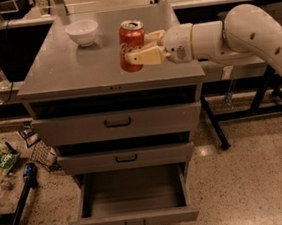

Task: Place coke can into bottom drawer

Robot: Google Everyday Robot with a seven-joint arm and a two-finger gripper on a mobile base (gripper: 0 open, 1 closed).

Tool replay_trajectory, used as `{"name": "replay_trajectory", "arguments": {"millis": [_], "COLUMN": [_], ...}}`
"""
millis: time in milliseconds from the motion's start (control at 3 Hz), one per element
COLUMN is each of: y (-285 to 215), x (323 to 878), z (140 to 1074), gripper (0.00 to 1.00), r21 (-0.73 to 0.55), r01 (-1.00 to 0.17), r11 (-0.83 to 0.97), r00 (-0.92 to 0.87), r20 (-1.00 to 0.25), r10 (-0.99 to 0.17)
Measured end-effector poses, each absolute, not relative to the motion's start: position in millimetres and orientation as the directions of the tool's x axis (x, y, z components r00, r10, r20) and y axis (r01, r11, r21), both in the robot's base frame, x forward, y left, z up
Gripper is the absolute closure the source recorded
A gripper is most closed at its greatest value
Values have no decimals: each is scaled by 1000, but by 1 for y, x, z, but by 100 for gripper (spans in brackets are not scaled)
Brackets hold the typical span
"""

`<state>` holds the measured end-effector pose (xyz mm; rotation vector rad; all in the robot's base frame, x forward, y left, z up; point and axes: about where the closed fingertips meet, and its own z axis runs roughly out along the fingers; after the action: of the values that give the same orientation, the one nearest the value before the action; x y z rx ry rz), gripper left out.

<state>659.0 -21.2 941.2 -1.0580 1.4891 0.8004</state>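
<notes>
above the grey surface [67, 77], right of centre: coke can [130, 37], upright, lifted, clamped between the fingers [143, 58] of the gripper [140, 47]; arm enters from the right. white bowl [83, 31] at back left, well apart. bottom drawer [135, 220] pulled out past the front edge, cavity facing up. speckled floor [249, 183] to the right; litter [6, 160] to the left.

The arm [252, 27] is a smooth white rounded tube with small dark dots on its shell. Its end effector [140, 48], over the surface [76, 71] at the can [130, 37], has cream-yellow fingers [145, 57].
</notes>
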Motion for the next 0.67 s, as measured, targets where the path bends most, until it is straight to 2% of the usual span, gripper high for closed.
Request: {"name": "replay_trajectory", "arguments": {"millis": [667], "y": [-37], "x": [580], "z": [879], "gripper": [100], "r21": [-40], "r01": [-912], "r11": [407], "r00": [-79], "r20": [-959], "r10": [-271]}}
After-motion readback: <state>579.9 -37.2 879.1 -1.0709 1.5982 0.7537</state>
